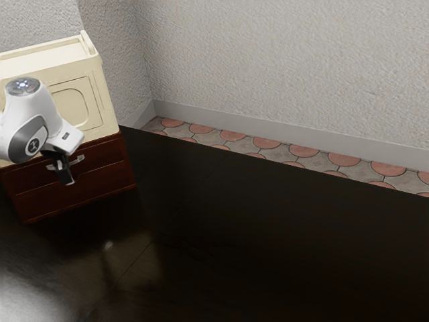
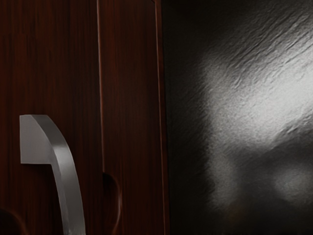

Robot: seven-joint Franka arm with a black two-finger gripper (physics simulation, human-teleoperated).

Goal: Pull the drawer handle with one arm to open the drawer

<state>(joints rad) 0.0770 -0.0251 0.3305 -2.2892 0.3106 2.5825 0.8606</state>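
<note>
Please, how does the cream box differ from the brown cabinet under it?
The cream box is pale and plain, while the brown cabinet is dark with wood grain. The cream box has a rounded panel outline on its front; the brown cabinet carries a grey handle. Both fronts face the same way.

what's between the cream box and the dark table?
The brown drawer unit, handle on its front. Exterior view: the box is directly above it, the table below.

A curved, silvery handle (image 2: 71, 181) is mounted on the closed, dark red-brown upper drawer (image 1: 106, 153).
</note>
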